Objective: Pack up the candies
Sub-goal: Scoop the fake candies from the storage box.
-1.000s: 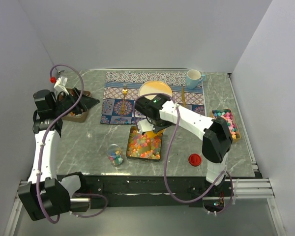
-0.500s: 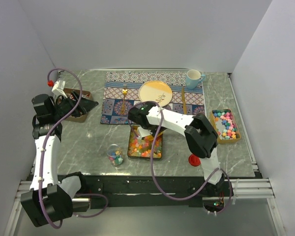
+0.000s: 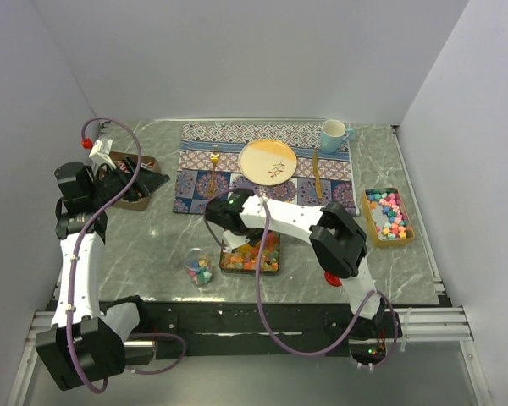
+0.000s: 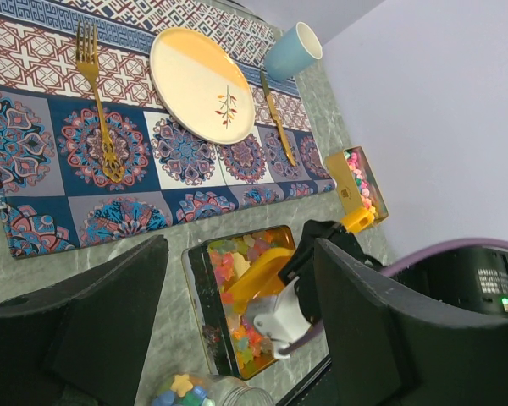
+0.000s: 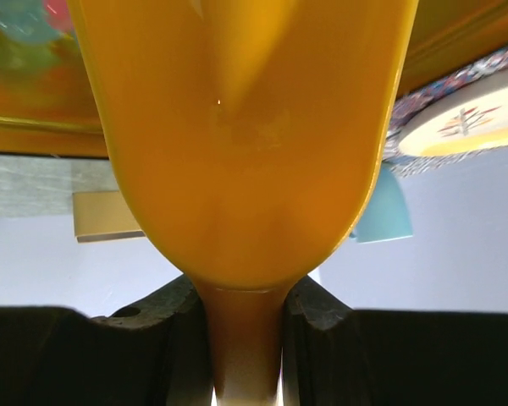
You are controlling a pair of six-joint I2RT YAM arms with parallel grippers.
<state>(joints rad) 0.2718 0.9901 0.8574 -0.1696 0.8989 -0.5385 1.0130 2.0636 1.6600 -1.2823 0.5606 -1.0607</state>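
Grey marble tabletop carries the candies (image 3: 258, 252), a mixed heap of pink, orange, yellow and green lying in a dark tray (image 3: 249, 271) directly beneath the right gripper (image 5: 244, 338). Its fingers (image 5: 317, 317) are clamped on the handle of a yellow scoop (image 5: 237, 152), whose bowl points down toward the heap. Nearer the arm bases and to the left of those fingers stands a small clear jar (image 3: 198, 266) with a few candies in its bottom. A red lid (image 3: 333, 275) lies to their right, beyond the tray.

We judge the step in hand to be scooping up a load. To do it well, we would drive the bowl low and shallow through the heap and level it before lifting so nothing rolls off. We would then carry it slowly and tip only once the lip is over the jar's narrow mouth.

The left gripper (image 3: 144, 178) hangs well apart, fingers spread wide and holding nothing; it could steady the jar. A second tray (image 3: 374, 222) of candies sits far to the right.
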